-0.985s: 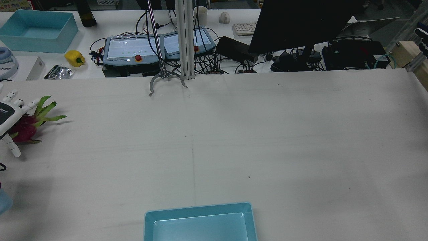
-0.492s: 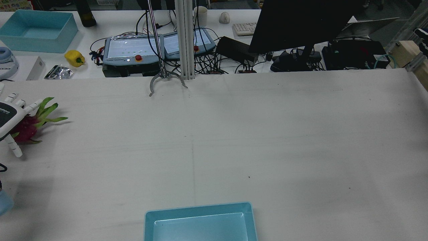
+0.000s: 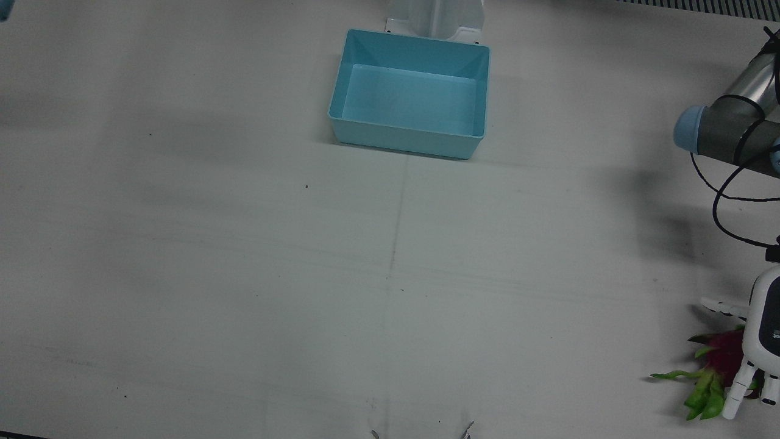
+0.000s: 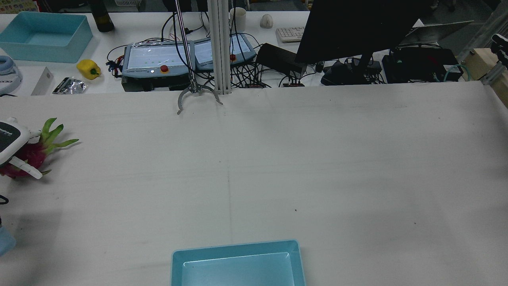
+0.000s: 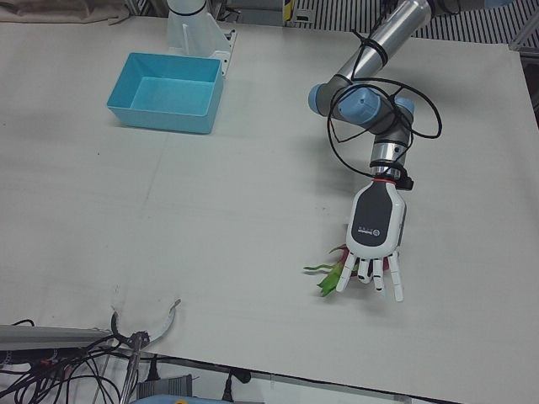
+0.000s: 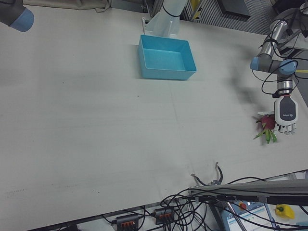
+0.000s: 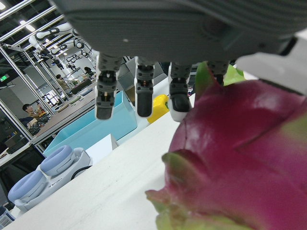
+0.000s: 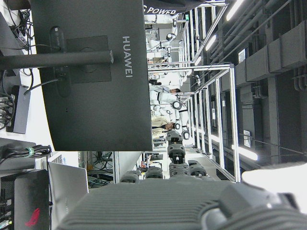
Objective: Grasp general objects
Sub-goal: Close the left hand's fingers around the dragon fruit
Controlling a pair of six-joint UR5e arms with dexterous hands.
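- My left robot hand (image 5: 374, 237) sits palm-down over the dragon fruit (image 4: 31, 154) near the tabletop's (image 4: 278, 167) left edge.
- Its fingers (image 5: 371, 276) are partly curled, draped over the fruit; a firm hold I cannot confirm.
- My right robot hand: only part shows in its own view; state unclear.
- Blue bin (image 3: 411, 94) stands well apart.

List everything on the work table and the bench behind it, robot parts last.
Dragon fruit: 1, magenta with green leaves, table edge on the robot's left, under the left hand.
Bin: 1, light blue, empty, table centre near the pedestals.
Claw tool: 1, grey metal, far table edge.
Second bin: 1, light blue, back bench.
Bell pepper: 1, yellow, back bench.
Monitor: 1, black, back bench.
Left hand: 1, white, fingers draped over the fruit.
Right hand: 1, only its own camera shows it; state unclear.
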